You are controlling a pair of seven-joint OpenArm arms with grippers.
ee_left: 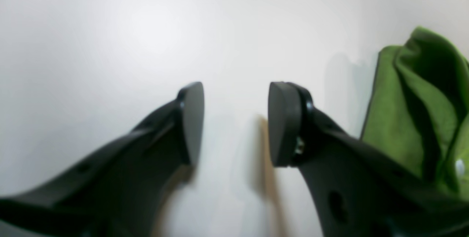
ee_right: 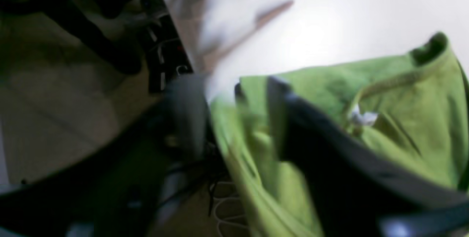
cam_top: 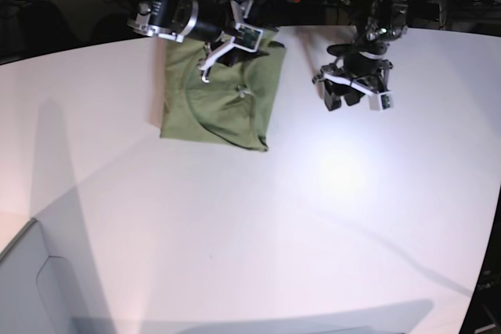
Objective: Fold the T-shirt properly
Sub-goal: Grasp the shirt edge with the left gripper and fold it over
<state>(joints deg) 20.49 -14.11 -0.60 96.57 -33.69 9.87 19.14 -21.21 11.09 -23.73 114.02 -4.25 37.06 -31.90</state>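
Near edge and middle of the white table point(cam_top: 258, 240): smooth matte top, soft glare patch right of centre, long arm shadows across it. A pale grey box-like shape sits at the near left corner; can't tell what it is.

Further back, toward the far edge, left of centre: the T-shirt point(cam_top: 223, 99). Olive-green, thin soft fabric, folded into a rough rectangle and lying flat on the table. The curved neckline seam shows on top, with a small white neck label point(ee_right: 362, 118) near it. The near edge is fairly straight; the far part is rumpled under the arm. In the right wrist view the cloth is bunched in loose folds, and one layer hangs over the far table edge beside dark cables on the floor.

Right gripper point(cam_top: 223, 51): over the shirt's far edge, black moulded fingers on a white and black wrist. The wrist view is motion-blurred. The jaws look parted with green cloth between and around them, but I can't tell if they're still pinching it or clear of it.

Left gripper point(ee_left: 234, 123): over bare table well to the right of the shirt, near the far edge. Black plastic fingers with flat rounded pads point(ee_left: 192, 119), jaws apart with a clear gap, nothing between them. The shirt's edge sits off to one side in that view, not touching.
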